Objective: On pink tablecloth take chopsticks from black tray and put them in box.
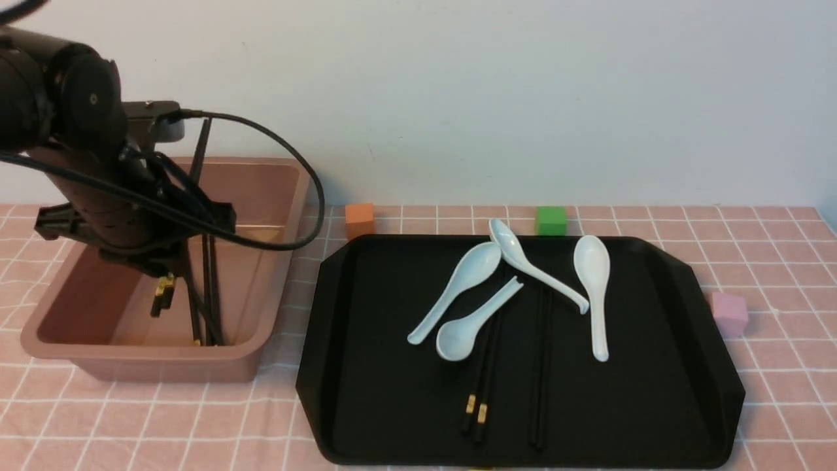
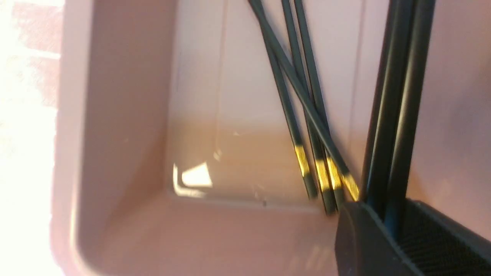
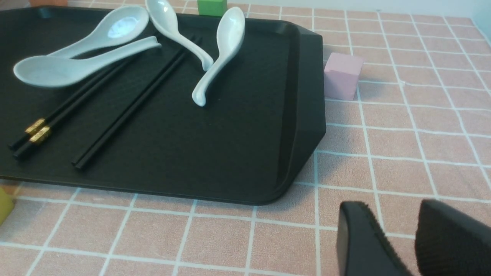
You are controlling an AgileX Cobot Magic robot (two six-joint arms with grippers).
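Note:
My left gripper [image 2: 388, 216] is shut on a pair of black chopsticks [image 2: 397, 115] and holds them upright inside the dusty-pink box [image 1: 163, 366]; their top ends [image 1: 201, 140] stick up above the arm. Several gold-banded chopsticks [image 2: 307, 126] lean in the box [image 2: 122, 115]. On the black tray [image 1: 654, 418] lie a gold-banded pair [image 1: 484, 373] and a plain black pair [image 1: 539, 366], partly under spoons. They also show in the right wrist view, the banded pair [image 3: 76, 99] and the plain pair [image 3: 130, 111]. My right gripper [image 3: 391, 210] is open and empty above the pink tablecloth [image 3: 383, 153], off the tray's corner.
Several pale blue-white soup spoons [image 1: 592, 288] lie on the tray's far half. An orange cube [image 1: 359, 219] and a green cube [image 1: 550, 220] stand behind the tray. A pink cube [image 1: 729, 314] stands to its right. A wall runs close behind the table.

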